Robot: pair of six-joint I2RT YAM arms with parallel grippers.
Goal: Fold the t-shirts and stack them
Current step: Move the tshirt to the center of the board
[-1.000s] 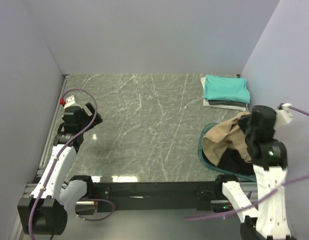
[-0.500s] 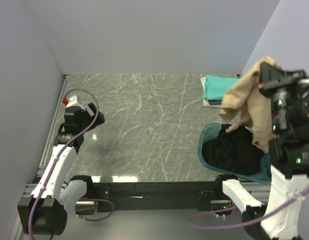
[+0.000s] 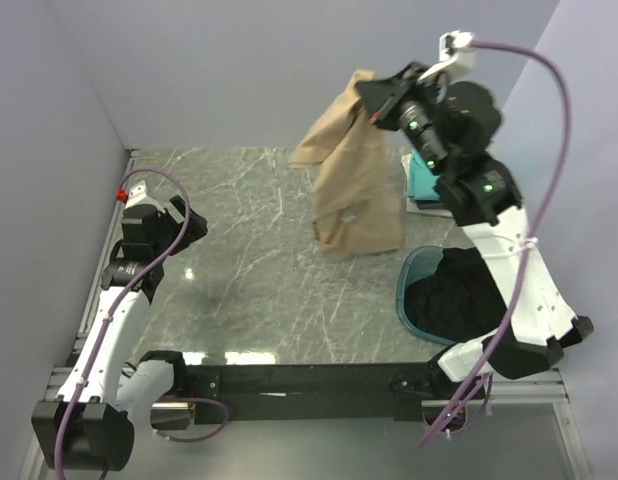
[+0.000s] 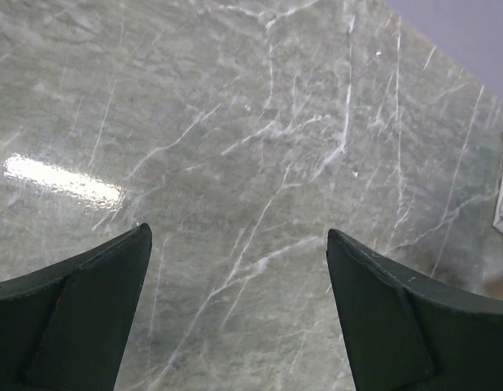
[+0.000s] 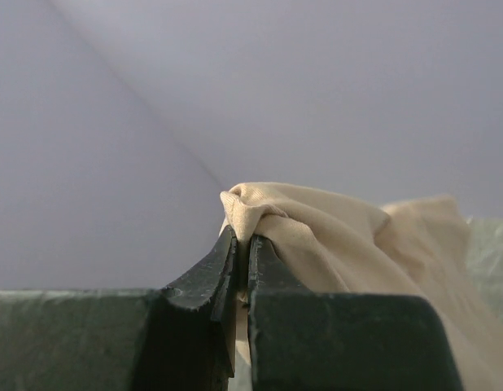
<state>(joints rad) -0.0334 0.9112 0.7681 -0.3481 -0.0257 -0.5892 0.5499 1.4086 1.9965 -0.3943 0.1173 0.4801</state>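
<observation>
A tan t-shirt [image 3: 354, 185] hangs in the air over the back middle of the table, pinched at its top by my right gripper [image 3: 374, 95], which is shut on a fold of the cloth [image 5: 317, 220]. A black t-shirt [image 3: 469, 295] lies bunched in the teal basin [image 3: 407, 275] at the right. A folded teal t-shirt [image 3: 421, 180] tops a small stack at the back right, mostly hidden by my right arm. My left gripper [image 3: 184, 225] hovers open over bare table at the left, with nothing between its fingers [image 4: 89, 301].
Grey walls close in the table at the left, back and right. The marble tabletop [image 3: 249, 250] spreads between the two arms. A purple cable loops above my right arm.
My right arm has lifted the tan t-shirt out of the basin and swung it up and left over the table. The black t-shirt now shows in the basin. My left arm barely moved.
</observation>
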